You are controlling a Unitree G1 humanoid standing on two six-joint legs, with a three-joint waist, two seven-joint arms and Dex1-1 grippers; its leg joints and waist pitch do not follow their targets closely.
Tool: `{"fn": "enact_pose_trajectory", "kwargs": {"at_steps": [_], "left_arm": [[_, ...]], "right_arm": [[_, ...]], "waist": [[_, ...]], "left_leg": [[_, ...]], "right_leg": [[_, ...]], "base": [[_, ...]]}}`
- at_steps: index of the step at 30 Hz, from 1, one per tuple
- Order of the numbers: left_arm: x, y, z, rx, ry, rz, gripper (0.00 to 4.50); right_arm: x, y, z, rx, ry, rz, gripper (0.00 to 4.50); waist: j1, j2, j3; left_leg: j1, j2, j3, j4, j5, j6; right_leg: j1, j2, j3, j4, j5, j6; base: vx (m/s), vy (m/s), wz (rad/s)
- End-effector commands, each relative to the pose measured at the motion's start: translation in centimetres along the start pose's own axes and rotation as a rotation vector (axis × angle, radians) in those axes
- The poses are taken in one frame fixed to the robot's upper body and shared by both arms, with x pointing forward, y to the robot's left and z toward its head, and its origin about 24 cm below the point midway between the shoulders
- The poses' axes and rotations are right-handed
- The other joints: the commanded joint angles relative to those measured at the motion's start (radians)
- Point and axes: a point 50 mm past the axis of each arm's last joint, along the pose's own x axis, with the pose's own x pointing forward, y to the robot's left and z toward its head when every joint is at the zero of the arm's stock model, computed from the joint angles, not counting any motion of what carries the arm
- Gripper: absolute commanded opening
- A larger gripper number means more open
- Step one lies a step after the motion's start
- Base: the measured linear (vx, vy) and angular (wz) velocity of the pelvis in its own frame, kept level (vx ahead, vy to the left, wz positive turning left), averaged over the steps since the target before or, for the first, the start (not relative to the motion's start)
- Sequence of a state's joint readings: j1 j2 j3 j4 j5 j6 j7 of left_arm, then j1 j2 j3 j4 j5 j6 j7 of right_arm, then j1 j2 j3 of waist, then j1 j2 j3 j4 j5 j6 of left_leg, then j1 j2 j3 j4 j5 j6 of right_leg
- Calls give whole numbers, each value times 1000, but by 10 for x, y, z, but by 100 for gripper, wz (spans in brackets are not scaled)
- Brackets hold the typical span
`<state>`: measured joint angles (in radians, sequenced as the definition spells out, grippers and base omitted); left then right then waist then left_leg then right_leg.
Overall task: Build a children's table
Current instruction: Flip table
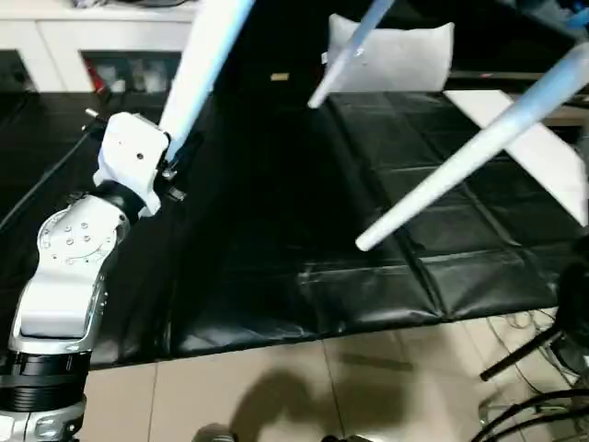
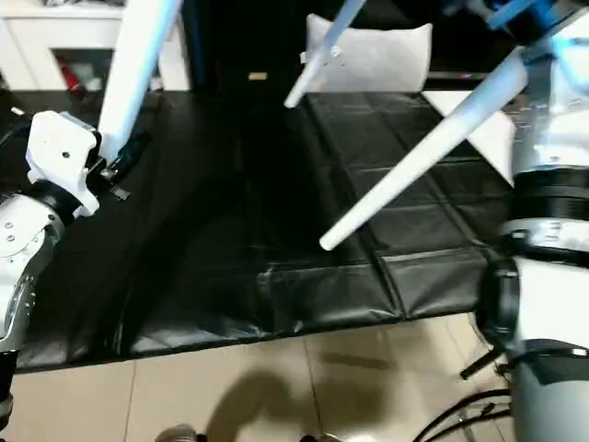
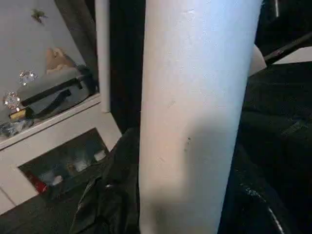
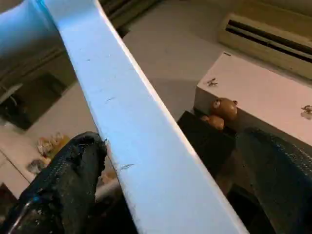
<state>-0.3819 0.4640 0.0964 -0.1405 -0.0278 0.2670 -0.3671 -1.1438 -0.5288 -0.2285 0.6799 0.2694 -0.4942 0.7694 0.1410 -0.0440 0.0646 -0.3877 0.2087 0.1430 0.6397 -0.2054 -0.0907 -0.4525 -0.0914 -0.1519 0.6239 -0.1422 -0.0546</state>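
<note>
Nearest the camera, the robot's 2 silver forearms are reaching out over a black mat (image 1: 368, 304) laid on a raised worktable, and the left arm is carrying 1 white tapered leg, the right a white rail joined to another.

The left gripper (image 1: 170, 161), just above the near-left part of the mat, is clamped around a thick leg (image 1: 207, 64) that is rising steeply up and slightly rightward out of the top of the eye views. In the left wrist view that leg (image 3: 190, 112) is standing right in front of the lens; the fingers are hidden behind it, so how wide they are set I cannot tell, only that the leg is being held aloft there.

The right gripper (image 2: 538, 41) is sitting above the right side of the mat. Its 2 black fingers (image 4: 73, 180) are spread around a flat white rail joined to the second leg (image 4: 136, 126), 1 pad pressing its side, the other standing a little off. That leg's long axis is slanting down and leftward, its narrow free tip (image 2: 329, 241) hanging over the middle of the mat, pointing toward the left arm.

A third leg (image 1: 354, 51) is angling across further back, in front of the grey cushion (image 1: 405, 60) at the mat's far edge. A white panel (image 1: 543, 147), probably the tabletop, is lying on the far-right mat, nearer the right arm. Beyond the mat stands a white cabinet (image 1: 55, 46).
</note>
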Motion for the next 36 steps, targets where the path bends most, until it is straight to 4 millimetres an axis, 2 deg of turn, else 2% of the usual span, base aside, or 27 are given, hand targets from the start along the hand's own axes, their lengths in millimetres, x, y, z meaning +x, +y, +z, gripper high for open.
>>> {"fn": "enact_pose_trajectory", "kwargs": {"at_steps": [1,3,4,5,6,7,9,10,11,12,13,14,15,16,19,20,22,23,24,27,28,29,31,33,35,36], "left_arm": [[-10,10,-33,-67,164,82,148],[-10,7,-37,-75,177,76,148],[-10,7,-37,-75,177,76,147],[-10,5,-39,-82,180,72,147],[-9,5,-39,-83,180,71,147],[-9,3,-40,-85,180,65,147],[-8,2,-40,-86,179,62,147],[-7,2,-38,-84,174,57,146],[-7,2,-38,-83,174,58,146],[-7,3,-38,-83,173,58,146],[-7,3,-38,-79,175,58,145],[-8,4,-38,-78,176,60,144],[-9,4,-38,-77,176,62,143],[-9,5,-38,-75,178,63,143],[-11,5,-39,-69,184,69,143],[-11,5,-39,-71,185,73,143],[-11,5,-39,-75,184,77,143],[-11,5,-40,-74,186,78,143],[-12,5,-41,-74,190,80,143],[-13,5,-43,-75,199,84,143],[-14,4,-46,-75,207,86,143],[-14,4,-46,-75,208,87,143],[-16,3,-53,-84,233,91,143],[-18,3,-59,-91,252,96,143],[-19,2,-62,-93,265,100,143],[-19,2,-63,-95,270,101,143]], "right_arm": [[-7,-49,59,-24,-314,-278,450],[-11,-41,54,0,-295,-238,450],[-11,-41,54,0,-295,-238,450],[-12,-29,45,-1,-230,-153,450],[-12,-27,43,-6,-218,-140,450],[-13,-15,35,-66,-144,-75,450],[-15,-9,30,-135,-100,-46,450],[-15,-6,32,-268,-102,3,450],[-14,-6,34,-288,-113,0,450],[-14,-7,35,-301,-126,-10,450],[-13,-8,37,-307,-139,-20,450],[-11,-9,39,-365,-137,-20,450],[-10,-9,40,-405,-132,-15,450],[-9,-9,41,-435,-131,-8,450],[-5,-1,43,-527,-137,70,450],[-3,2,41,-526,-142,94,450],[-2,3,40,-502,-149,86,450],[-2,3,38,-472,-156,53,450],[-3,1,35,-418,-154,-4,450],[-5,-3,29,-320,-149,-100,450],[-9,-7,22,-190,-150,-198,450],[-9,-8,21,-169,-150,-214,450],[-25,-13,11,-17,-131,-328,450],[-38,-13,5,66,-122,-383,450],[-47,-10,-1,124,-109,-409,450],[-51,-9,-3,145,-101,-418,450]], "waist": [[-4,8,-88],[-3,7,-87],[-1,8,-86],[1,24,-85],[-3,15,-85],[-1,21,-84],[-2,15,-83],[-2,13,-78],[-2,14,-77],[-7,13,-75],[-12,13,-75],[-17,5,-76],[-21,10,-75],[-26,11,-75],[-29,8,-75],[-31,-3,-76],[-29,5,-77],[-30,6,-78],[-31,-1,-79],[-34,-1,-80],[-36,-2,-79],[-35,-1,-80],[-33,1,-80],[-30,2,-82],[-30,8,-81],[-31,6,-81]], "left_leg": [[4,17,12,-64,-80,92],[4,17,11,-65,-92,87],[2,18,10,-67,-92,75],[4,18,8,-68,-97,69],[4,17,10,-69,-108,66],[5,17,9,-70,-115,59],[2,13,11,-69,-127,52],[2,9,13,-71,-152,37],[5,7,15,-69,-167,33],[3,4,14,-70,-185,30],[4,3,13,-70,-201,32],[4,3,13,-70,-206,34],[6,3,11,-70,-213,36],[6,4,11,-70,-221,41],[5,4,10,-69,-231,47],[4,5,12,-68,-229,53],[3,6,10,-69,-214,59],[3,8,9,-69,-213,60],[3,9,10,-70,-206,62],[5,11,9,-72,-202,60],[6,11,9,-73,-203,63],[6,11,9,-74,-203,65],[8,12,9,-75,-188,66],[8,13,9,-76,-181,57],[7,11,7,-78,-176,54],[8,10,8,-78,-181,53]], "right_leg": [[86,-47,64,-51,-189,-167],[87,-47,64,-53,-202,-159],[89,-48,64,-54,-209,-143],[86,-49,64,-54,-210,-143],[87,-46,64,-60,-212,-133],[87,-47,64,-62,-212,-130],[89,-46,63,-63,-232,-115],[87,-46,59,-72,-322,-81],[84,-48,58,-78,-360,-69],[87,-49,56,-84,-412,-47],[85,-46,52,-89,-441,-29],[85,-46,51,-91,-448,-22],[82,-45,49,-93,-457,-21],[80,-43,48,-93,-451,-26],[81,-43,47,-91,-448,-28],[81,-43,48,-91,-444,-23],[81,-44,50,-87,-425,-26],[81,-43,51,-85,-413,-31],[80,-42,52,-81,-393,-37],[81,-41,54,-76,-356,-57],[81,-41,55,-76,-348,-62],[83,-42,56,-75,-343,-63],[83,-42,58,-74,-322,-62],[84,-43,58,-74,-311,-62],[86,-42,58,-75,-295,-59],[86,-42,57,-78,-303,-57]], "base": [[0,0,0],[0,0,0],[0,0,0],[0,0,0],[0,0,0],[0,0,0],[0,0,0],[0,0,0],[0,0,0],[0,0,0],[0,0,0],[0,0,0],[0,0,0],[0,0,0],[0,0,0],[0,0,0],[0,0,0],[0,0,0],[0,0,0],[0,0,0],[0,0,0],[0,0,0],[0,0,0],[0,0,0],[0,0,0],[0,0,0]]}}
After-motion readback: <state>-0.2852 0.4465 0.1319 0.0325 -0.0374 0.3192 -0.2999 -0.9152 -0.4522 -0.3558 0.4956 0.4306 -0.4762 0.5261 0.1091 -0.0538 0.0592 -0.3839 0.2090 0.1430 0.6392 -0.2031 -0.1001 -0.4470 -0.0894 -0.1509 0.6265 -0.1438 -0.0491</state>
